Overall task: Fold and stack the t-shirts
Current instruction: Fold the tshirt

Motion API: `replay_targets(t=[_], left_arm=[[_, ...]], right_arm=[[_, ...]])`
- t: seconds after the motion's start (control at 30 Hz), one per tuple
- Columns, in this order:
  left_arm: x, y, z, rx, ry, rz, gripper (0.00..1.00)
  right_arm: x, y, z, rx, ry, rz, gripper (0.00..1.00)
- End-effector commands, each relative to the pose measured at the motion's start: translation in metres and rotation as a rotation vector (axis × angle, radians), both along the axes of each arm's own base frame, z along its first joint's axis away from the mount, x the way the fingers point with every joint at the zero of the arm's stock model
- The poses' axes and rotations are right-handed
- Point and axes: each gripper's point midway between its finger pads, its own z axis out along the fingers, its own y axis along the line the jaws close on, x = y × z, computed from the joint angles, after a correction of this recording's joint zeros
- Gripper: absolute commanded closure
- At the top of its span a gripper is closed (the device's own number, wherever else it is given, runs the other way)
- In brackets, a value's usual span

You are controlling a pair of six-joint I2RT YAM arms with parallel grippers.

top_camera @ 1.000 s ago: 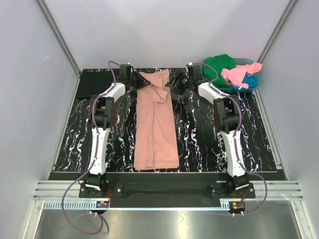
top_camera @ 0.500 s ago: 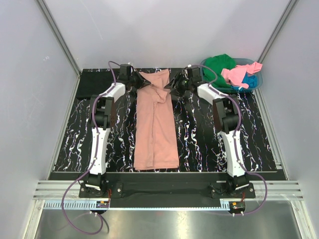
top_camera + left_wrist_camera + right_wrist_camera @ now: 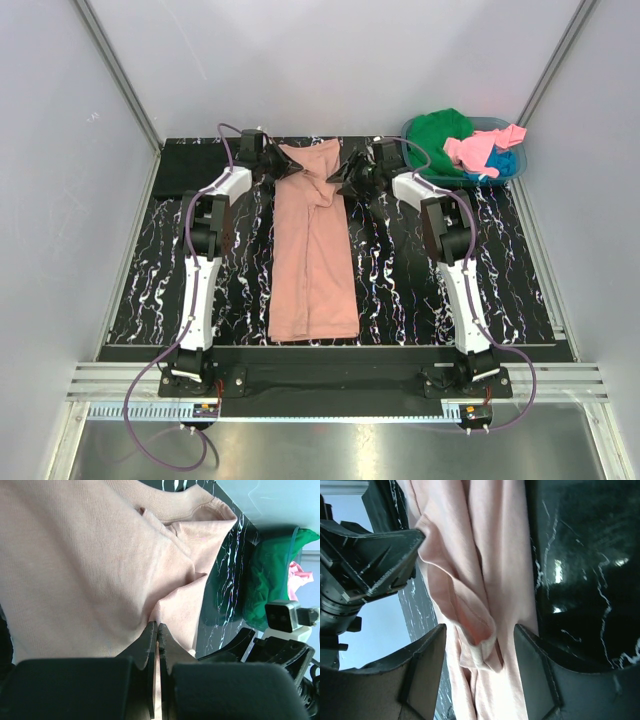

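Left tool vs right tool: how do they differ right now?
Left tool is shut, pinching the salmon-pink t-shirt; right tool is open, its fingers spread either side of a bunched fold, not gripping. Left tool sits near the middle of the shirt's far end; right tool at its far right edge. Shared: both are low at the shirt's far end on the marbled table.

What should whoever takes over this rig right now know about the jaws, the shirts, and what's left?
Left gripper: jaws shut on a fold near the middle of the salmon tee's far end.
Right gripper: jaws open, straddling a fold at its far right.
Salmon tee: long strip mid-table, folded lengthwise only.
Black tee: appears flat at the far-left corner.
Green tee, bright pink tee, blue tee: heaped in the basket, unfolded.
Left: finish the salmon fold, fold the rest, stack.
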Motion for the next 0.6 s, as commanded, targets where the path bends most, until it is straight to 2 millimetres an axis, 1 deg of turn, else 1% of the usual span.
replay_targets(t=[0.0,0.1,0.13,0.33,0.37,0.4,0.47,0.53,0.57], left_arm=[[0.007,-0.002,0.018,-0.024,-0.049,-0.021,1.00],[0.007,-0.002,0.018,-0.025,-0.050,-0.022,1.00],[0.007,-0.002,0.017,-0.024,-0.047,-0.022,1.00],[0.008,-0.003,0.017,-0.030,-0.048,-0.024,1.00],[0.007,-0.003,0.017,-0.029,-0.048,-0.025,1.00],[0.006,-0.004,0.016,-0.027,-0.044,-0.026,1.00],[0.006,-0.003,0.016,-0.026,-0.047,-0.025,1.00],[0.006,-0.003,0.016,-0.027,-0.046,-0.028,1.00],[0.006,-0.003,0.015,-0.027,-0.045,-0.028,1.00]], right_arm=[[0.009,0.018,0.025,0.043,-0.070,0.029,0.36],[0.011,0.020,0.029,0.047,-0.082,0.023,0.36],[0.010,0.020,0.026,0.045,-0.070,0.025,0.36],[0.005,0.025,0.026,0.038,-0.084,0.040,0.37],[0.005,0.024,0.023,0.037,-0.081,0.041,0.36],[0.007,0.025,0.026,0.041,-0.089,0.047,0.36],[0.008,0.027,0.023,0.037,-0.089,0.057,0.37],[0.011,0.027,0.030,0.037,-0.119,0.059,0.37],[0.010,0.028,0.030,0.038,-0.122,0.059,0.37]])
